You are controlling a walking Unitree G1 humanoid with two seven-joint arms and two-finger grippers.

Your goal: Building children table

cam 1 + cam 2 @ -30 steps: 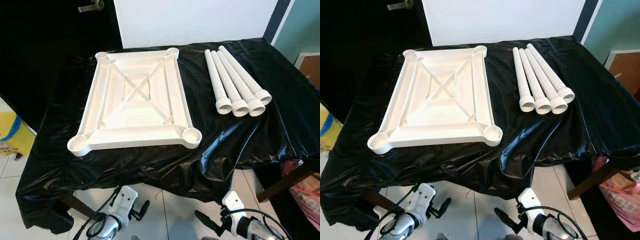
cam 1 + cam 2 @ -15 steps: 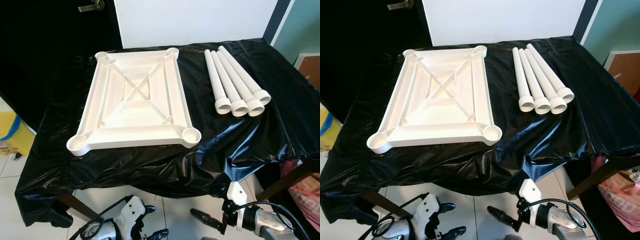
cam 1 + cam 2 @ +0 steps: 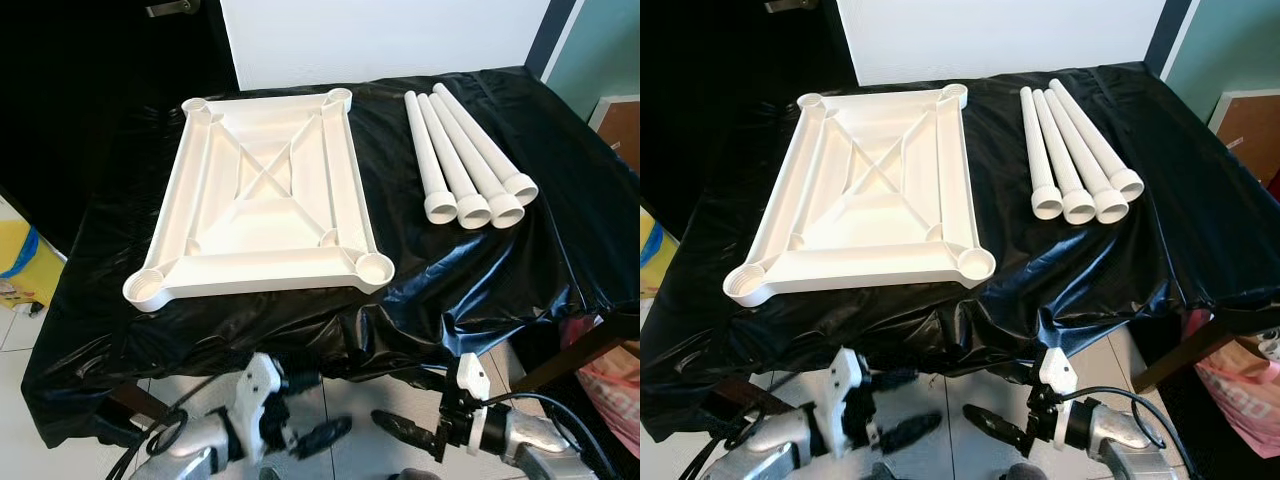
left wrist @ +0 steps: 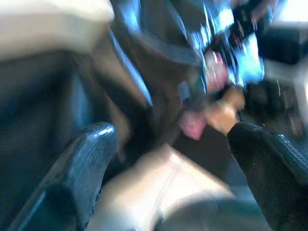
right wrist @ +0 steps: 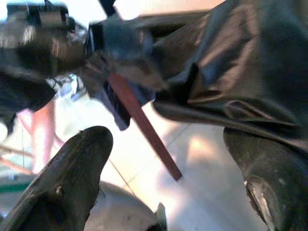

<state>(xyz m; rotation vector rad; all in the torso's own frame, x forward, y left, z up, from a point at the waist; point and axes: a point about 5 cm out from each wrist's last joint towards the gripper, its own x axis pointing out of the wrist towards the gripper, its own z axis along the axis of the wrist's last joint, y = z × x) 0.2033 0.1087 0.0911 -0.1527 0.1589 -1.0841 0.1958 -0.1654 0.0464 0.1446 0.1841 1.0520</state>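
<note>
Black plastic sheeting [image 3: 480, 290] covers the work surface, drooping over its near edge above a tiled floor. On it lies the white tabletop [image 3: 262, 195], upside down, ribs up, with a round socket at each corner. Four white legs [image 3: 463, 160] lie side by side, touching, their wide open ends toward the robot.

Left gripper [image 3: 310, 435] and right gripper [image 3: 400, 428] both hang in front of the surface's near edge, tips turned toward each other, holding nothing. In the wrist views each pair of fingers stands spread apart. The tabletop sits ahead of the left gripper; the legs ahead of the right one.

Judgement: the parts look like light, stiff moulded plastic, smooth and probably slippery. A leg is best taken mid-shaft, across its width; round sections may roll on the slick sheeting. The tabletop is best held by a rim.
</note>
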